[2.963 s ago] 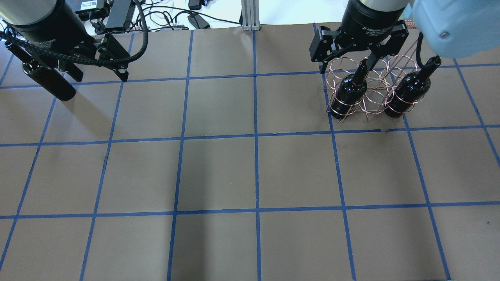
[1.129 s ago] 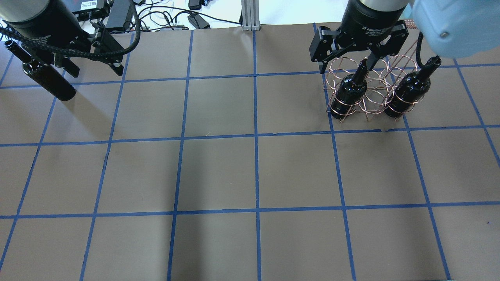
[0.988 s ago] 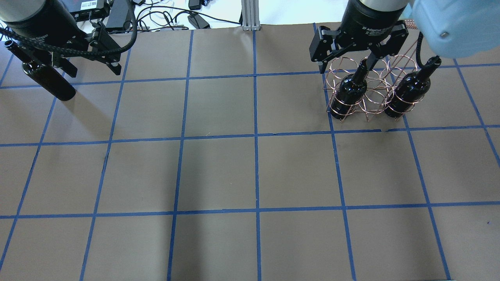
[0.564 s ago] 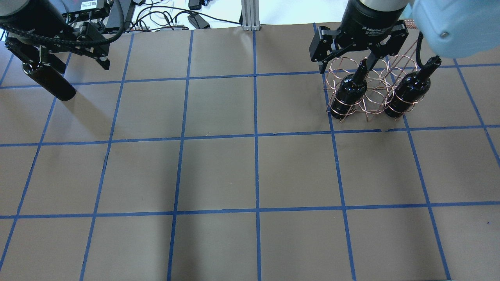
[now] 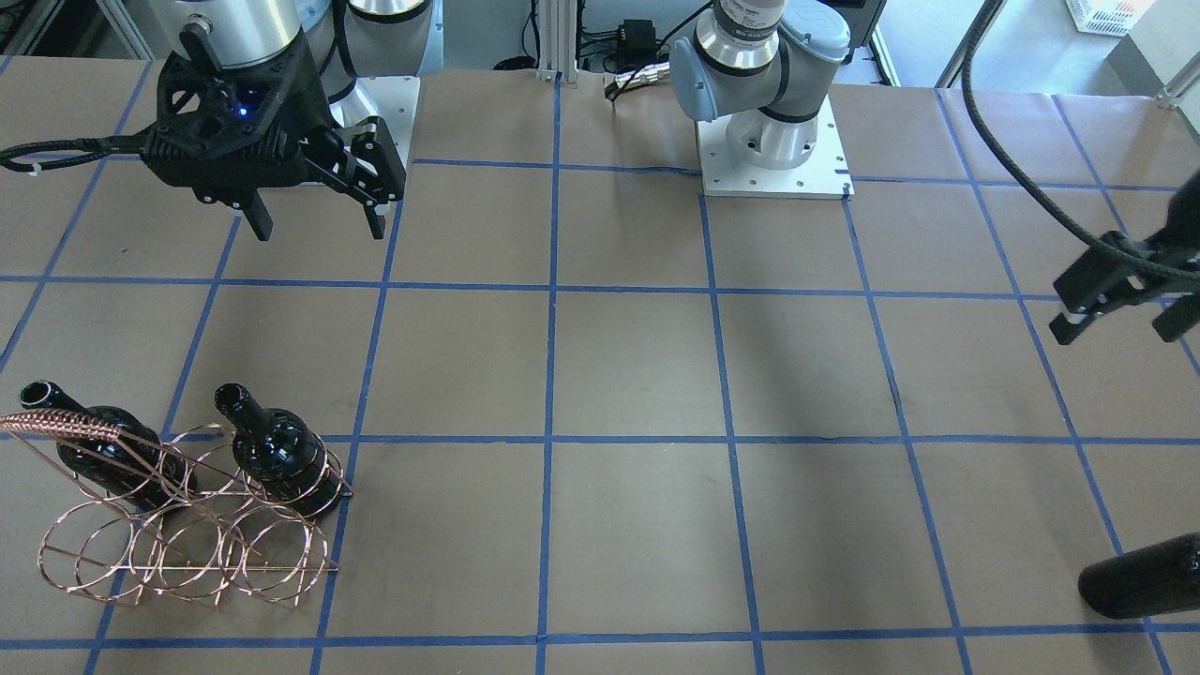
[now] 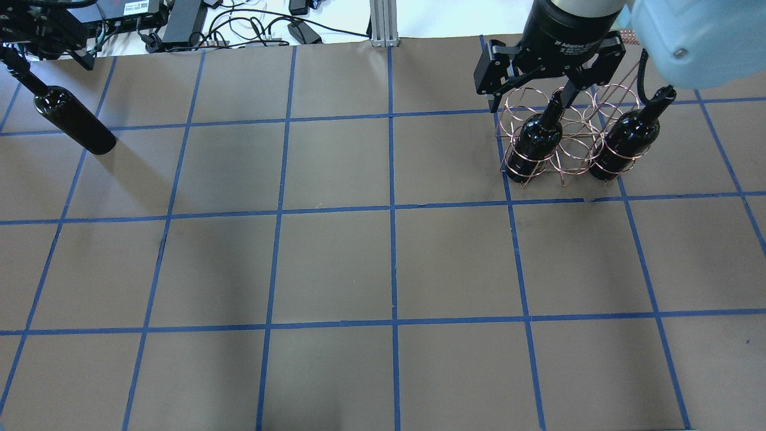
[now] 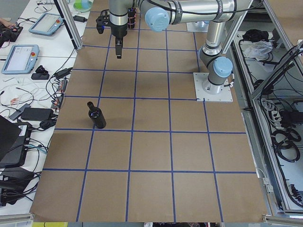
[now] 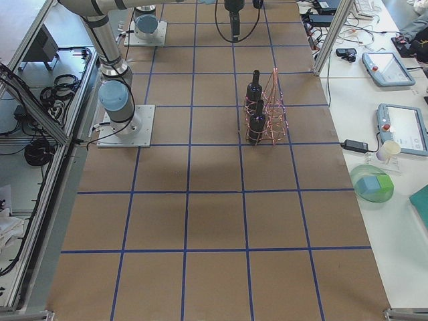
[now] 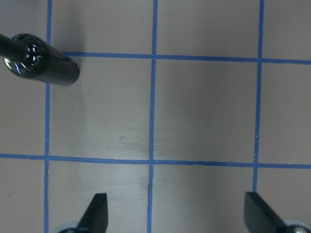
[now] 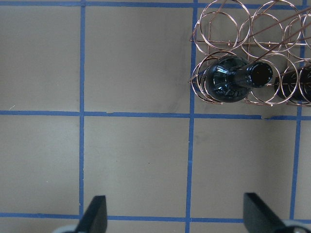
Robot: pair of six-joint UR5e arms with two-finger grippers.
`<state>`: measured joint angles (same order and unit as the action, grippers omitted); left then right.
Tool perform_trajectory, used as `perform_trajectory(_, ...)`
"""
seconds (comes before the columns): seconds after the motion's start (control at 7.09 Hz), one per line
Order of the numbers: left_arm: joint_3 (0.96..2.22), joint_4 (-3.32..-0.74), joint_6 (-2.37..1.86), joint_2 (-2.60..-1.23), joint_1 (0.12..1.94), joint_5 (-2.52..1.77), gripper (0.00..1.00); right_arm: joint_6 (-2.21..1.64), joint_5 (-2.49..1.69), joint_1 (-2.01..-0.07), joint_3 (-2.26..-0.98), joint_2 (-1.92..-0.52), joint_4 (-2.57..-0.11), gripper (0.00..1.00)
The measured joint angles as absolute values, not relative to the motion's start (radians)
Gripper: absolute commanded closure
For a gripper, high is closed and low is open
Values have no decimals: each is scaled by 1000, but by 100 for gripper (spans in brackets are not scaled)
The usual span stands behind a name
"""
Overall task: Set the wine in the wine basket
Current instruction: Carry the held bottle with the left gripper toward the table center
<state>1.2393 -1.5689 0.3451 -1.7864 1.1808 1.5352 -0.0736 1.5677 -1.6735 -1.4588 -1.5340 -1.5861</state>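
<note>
The copper wire wine basket (image 6: 573, 157) stands at the far right; it also shows in the front view (image 5: 178, 553) and the right wrist view (image 10: 221, 24). Two black bottles (image 6: 535, 140) (image 6: 622, 143) stand upright in its outer rings on the robot's side. A third wine bottle (image 6: 75, 120) stands alone at the far left, also in the front view (image 5: 1139, 577) and the left wrist view (image 9: 41, 65). My left gripper (image 9: 177, 213) is open and empty, high above the table, with that bottle off to one side. My right gripper (image 6: 529, 102) is open and empty above the basket's near side.
Brown paper with a blue tape grid covers the table (image 6: 389, 263). Cables and power bricks (image 6: 179, 18) and an aluminium post (image 6: 383, 24) lie beyond the far edge. The arm bases (image 5: 778, 141) stand at the robot's side. Tablets (image 7: 19, 56) lie on a side bench.
My left gripper has moved, still open, toward the overhead view's top left corner and is mostly out of frame. The lone bottle stands where it was. The right arm has not moved.
</note>
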Motion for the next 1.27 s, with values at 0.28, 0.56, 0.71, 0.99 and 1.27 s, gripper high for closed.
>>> perform_trajectory(0.28, 1167, -1550, 464, -1889, 1083, 1533, 0, -74, 1568, -1674, -1459, -1534, -1586, 0)
perform_trajectory(0.56, 1137, -1474, 538, -1970, 1020, 1532, 0, -74, 1568, -1674, -1459, -1534, -1586, 0)
perform_trajectory(0.71, 1127, -1436, 560, -2003, 1001, 1532, 0, -74, 1568, -1674, -1459, -1534, -1586, 0)
perform_trajectory(0.99, 1101, -1375, 582, -2067, 981, 1531, 0, -74, 1568, -1674, -1459, -1534, -1586, 0)
perform_trajectory(1.27, 1086, -1316, 580, -2118, 977, 1503, 0, -74, 1568, -1674, -1459, -1534, -1586, 0)
